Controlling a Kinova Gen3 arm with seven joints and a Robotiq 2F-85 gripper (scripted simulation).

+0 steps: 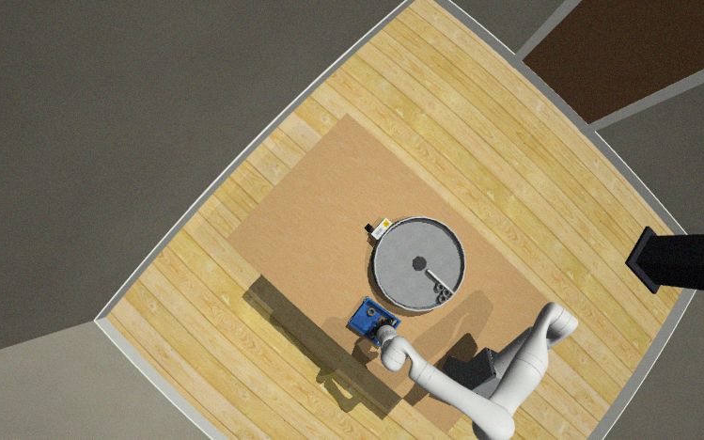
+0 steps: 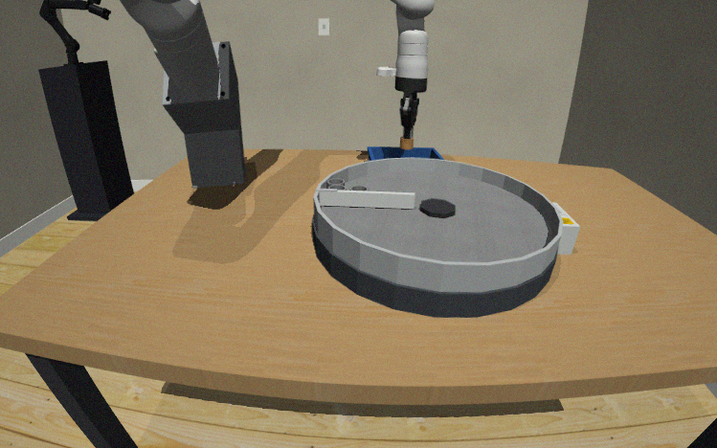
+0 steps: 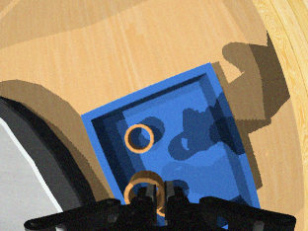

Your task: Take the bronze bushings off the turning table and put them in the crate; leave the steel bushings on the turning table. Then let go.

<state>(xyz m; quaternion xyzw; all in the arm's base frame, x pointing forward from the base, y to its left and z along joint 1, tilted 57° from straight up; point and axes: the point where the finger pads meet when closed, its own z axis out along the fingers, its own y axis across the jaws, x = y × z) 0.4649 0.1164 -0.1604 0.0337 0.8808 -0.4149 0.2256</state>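
My gripper (image 2: 407,132) is shut on a bronze bushing (image 2: 406,143) and holds it just above the blue crate (image 2: 403,151), at its rim height. In the wrist view the held bushing (image 3: 144,191) hangs over the crate's near part (image 3: 178,149), and another bronze bushing (image 3: 138,138) lies on the crate floor. From above, the gripper (image 1: 383,328) is over the crate (image 1: 372,321). Steel bushings (image 1: 443,291) sit on the grey turning table (image 1: 417,262) beside its white bar (image 2: 366,198), near the rim; they also show in the side view (image 2: 344,184).
A dark hub (image 2: 436,208) marks the turning table's centre. A small white box with a yellow label (image 2: 566,231) sits against the table's rim. The arm's base (image 2: 205,111) stands at the back left, and a black stand (image 2: 84,133) is off the tabletop beyond.
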